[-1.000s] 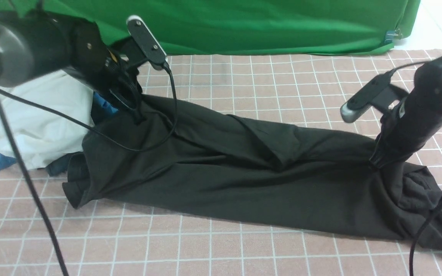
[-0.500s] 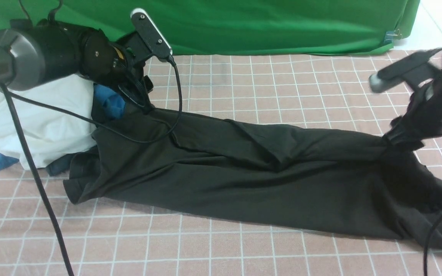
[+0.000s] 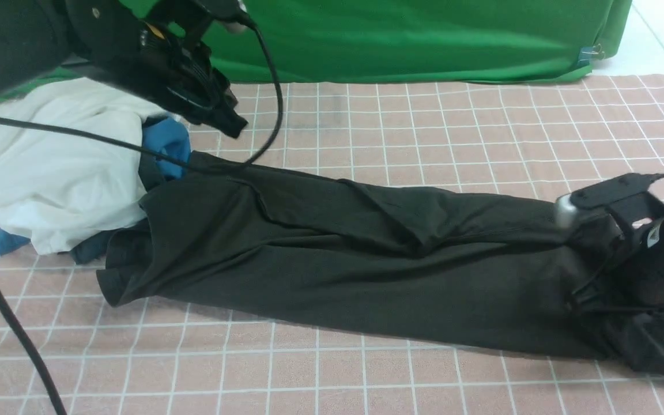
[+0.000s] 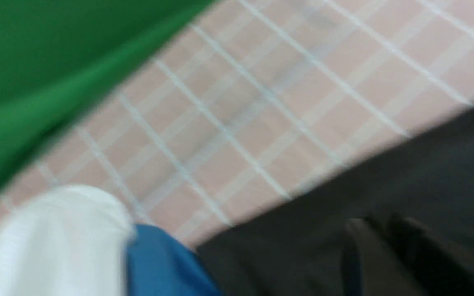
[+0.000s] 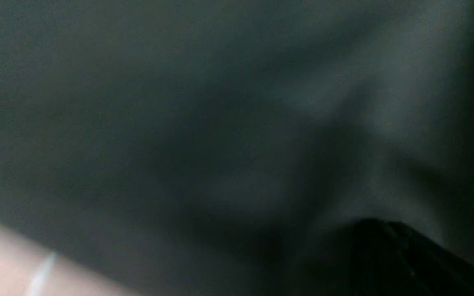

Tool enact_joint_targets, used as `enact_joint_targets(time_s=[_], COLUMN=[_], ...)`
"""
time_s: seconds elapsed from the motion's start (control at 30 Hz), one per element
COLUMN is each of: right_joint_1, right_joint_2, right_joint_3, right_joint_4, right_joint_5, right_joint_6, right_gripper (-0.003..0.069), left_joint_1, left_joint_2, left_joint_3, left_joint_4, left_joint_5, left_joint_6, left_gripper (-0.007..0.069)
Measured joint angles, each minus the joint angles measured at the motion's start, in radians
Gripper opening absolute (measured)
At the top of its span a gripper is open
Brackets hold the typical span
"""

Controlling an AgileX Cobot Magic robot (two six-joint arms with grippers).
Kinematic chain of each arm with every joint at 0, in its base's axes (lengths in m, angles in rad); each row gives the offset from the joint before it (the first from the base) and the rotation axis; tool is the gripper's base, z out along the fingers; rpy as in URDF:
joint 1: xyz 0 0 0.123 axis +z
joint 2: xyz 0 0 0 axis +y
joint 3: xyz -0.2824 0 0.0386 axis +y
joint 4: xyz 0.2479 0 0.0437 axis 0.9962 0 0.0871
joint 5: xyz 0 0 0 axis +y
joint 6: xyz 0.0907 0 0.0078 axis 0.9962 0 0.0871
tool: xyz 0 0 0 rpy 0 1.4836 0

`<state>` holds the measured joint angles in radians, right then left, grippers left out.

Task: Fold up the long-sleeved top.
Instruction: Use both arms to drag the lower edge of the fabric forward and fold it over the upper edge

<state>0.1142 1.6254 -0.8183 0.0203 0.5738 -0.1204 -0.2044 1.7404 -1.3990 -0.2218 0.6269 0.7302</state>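
Note:
The long-sleeved top (image 3: pixel 366 259) is a large brownish-black cloth lying stretched across the checked table, from the clothes pile on the left to the right edge. My left gripper (image 3: pixel 235 124) hangs above its far left corner, apart from it. In the blurred left wrist view this gripper (image 4: pixel 381 226) shows a narrow gap and holds nothing, with the top (image 4: pixel 426 172) below. My right gripper (image 3: pixel 591 291) is down low on the top's bunched right end, its tips hidden by the arm. In the right wrist view its fingers (image 5: pixel 383 224) are together against the dark cloth (image 5: pixel 179 123).
A white garment (image 3: pixel 49 167), a blue cloth (image 3: pixel 165 144) and a small dark charcoal cloth (image 3: pixel 87 251) are piled at the left, touching the top. A green backdrop (image 3: pixel 395 40) closes the far side. The left arm's black cable (image 3: pixel 268 104) trails over the top's corner.
My left gripper let go of the top's far left corner and rose up and away; that corner dropped flat. My right gripper came down onto the right end, which lies low.

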Motion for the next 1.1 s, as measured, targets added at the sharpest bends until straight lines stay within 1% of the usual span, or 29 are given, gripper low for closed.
enact_joint_targets(time_s=[0.1,0.13,0.17,0.23,0.3,0.33,0.37,0.47,0.5,0.57,0.67,0.7,0.83,0.93,1.1], right_joint_1=[-0.082,-0.087,-0.115,-0.131,-0.124,-0.088,-0.076,0.082,0.124,0.228,0.304,0.319,0.326,0.326,0.326], right_joint_2=[0.029,0.031,0.032,0.029,0.019,0.002,-0.004,-0.03,-0.027,0.0,0.062,0.096,0.186,0.241,0.25], right_joint_3=[-0.035,-0.041,-0.062,-0.104,-0.127,-0.146,-0.147,-0.148,-0.148,-0.148,-0.148,-0.152,-0.192,-0.26,-0.328], right_joint_4=[0.003,0.002,0.001,0.0,0.008,0.032,0.039,0.142,0.166,0.202,0.214,0.215,0.215,0.215,0.215], right_joint_5=[-0.102,-0.109,-0.141,-0.137,-0.107,-0.069,-0.062,-0.036,-0.037,-0.059,-0.124,-0.147,-0.194,-0.191,-0.164], right_joint_6=[0.021,0.023,0.03,0.035,0.036,0.015,0.009,-0.092,-0.108,-0.14,-0.156,-0.158,-0.16,-0.16,-0.157], right_gripper=[0.0034,0.0034,0.0034,0.0037,0.0038,0.0039,0.004,0.004,0.004,0.004,0.0041,0.0041,0.0041,0.0041,0.0041], left_joint_1=[-0.06,-0.068,-0.09,-0.126,-0.142,-0.145,-0.145,-0.1,-0.085,-0.04,0.006,0.021,0.041,0.041,0.041], left_joint_2=[-0.027,-0.028,-0.038,-0.049,-0.054,-0.059,-0.059,-0.061,-0.062,-0.063,-0.067,-0.067,-0.067,-0.067,-0.067], left_joint_3=[0.039,0.048,0.079,0.134,0.172,0.21,0.214,0.259,0.261,0.262,0.262,0.262,0.263,0.263,0.263], left_joint_4=[-0.023,-0.023,-0.026,-0.031,-0.036,-0.038,-0.038,-0.027,-0.026,-0.022,-0.019,-0.02,-0.02,-0.034,-0.042], left_joint_5=[0.06,0.061,0.071,0.092,0.12,0.146,0.149,0.153,0.147,0.133,0.131,0.13,0.126,0.124,0.123], left_joint_6=[-0.003,-0.004,-0.004,-0.004,-0.007,-0.02,-0.025,-0.068,-0.083,-0.111,-0.138,-0.142,-0.152,-0.151,-0.14], left_gripper=[0.0019,0.0018,0.0018,0.0018,0.0018,0.0018,0.0018,0.0018,0.0018,0.0018,0.0018,0.0018,0.0018,0.0018,0.0018])
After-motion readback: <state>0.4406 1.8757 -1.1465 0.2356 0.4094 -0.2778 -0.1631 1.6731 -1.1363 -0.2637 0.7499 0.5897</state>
